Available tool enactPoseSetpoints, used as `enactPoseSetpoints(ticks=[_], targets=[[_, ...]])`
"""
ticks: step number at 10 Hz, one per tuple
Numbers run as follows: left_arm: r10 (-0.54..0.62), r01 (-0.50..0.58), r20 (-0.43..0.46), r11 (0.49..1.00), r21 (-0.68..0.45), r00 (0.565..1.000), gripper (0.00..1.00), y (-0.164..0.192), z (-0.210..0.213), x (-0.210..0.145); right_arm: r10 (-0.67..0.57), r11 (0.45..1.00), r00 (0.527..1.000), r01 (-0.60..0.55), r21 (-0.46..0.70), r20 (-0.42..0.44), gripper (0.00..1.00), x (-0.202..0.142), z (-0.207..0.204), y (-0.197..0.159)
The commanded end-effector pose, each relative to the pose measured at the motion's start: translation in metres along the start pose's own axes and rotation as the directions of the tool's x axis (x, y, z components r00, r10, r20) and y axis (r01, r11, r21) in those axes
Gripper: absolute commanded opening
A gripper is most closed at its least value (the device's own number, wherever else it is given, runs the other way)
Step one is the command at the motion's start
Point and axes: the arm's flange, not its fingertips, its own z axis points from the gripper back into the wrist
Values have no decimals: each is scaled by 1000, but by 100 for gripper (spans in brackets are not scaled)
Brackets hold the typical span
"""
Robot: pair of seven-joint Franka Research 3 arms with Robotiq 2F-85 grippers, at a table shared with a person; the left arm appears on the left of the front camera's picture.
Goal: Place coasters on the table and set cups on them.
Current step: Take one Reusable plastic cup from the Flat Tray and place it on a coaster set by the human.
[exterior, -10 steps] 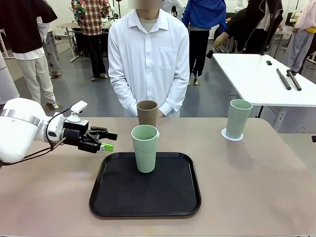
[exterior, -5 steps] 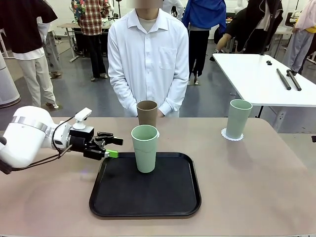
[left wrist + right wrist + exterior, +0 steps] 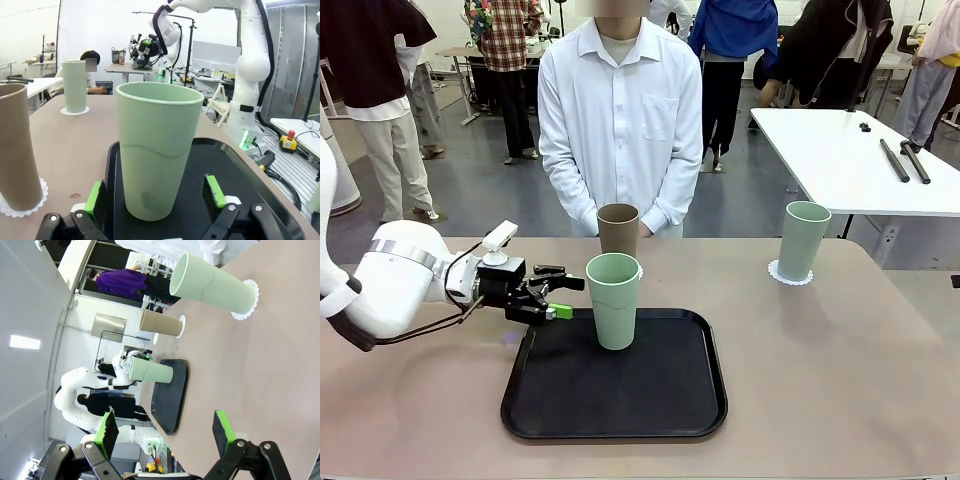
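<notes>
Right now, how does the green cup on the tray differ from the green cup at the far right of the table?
The near green cup stands on the black tray with no coaster under it; the far green cup stands on a white coaster on the table. The open left gripper is level with the near green cup, just beside it; no gripper is near the far one. Both are upright, pale mint and tapered.

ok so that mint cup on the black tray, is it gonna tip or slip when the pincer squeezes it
The mint cup is tall and narrows to a small base, so a high push would probably tip it. It looks empty and likely light. Its matte wall should grip fairly well against the left pincer's green pads, which stand open just short of it, low down.
</notes>
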Motion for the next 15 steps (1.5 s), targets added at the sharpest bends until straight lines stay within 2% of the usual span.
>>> enactPoseSetpoints(ticks=[1, 15], targets=[[-2, 2, 17, 1000, 4, 1000, 100, 10, -14, -2, 0, 1000, 1000, 0, 2, 1, 100, -1, 0, 0], [29, -28, 7, 995, -98, 1000, 100, 22, -54, -16, 0, 1000, 1000, 0, 2, 1, 100, -1, 0, 0]])
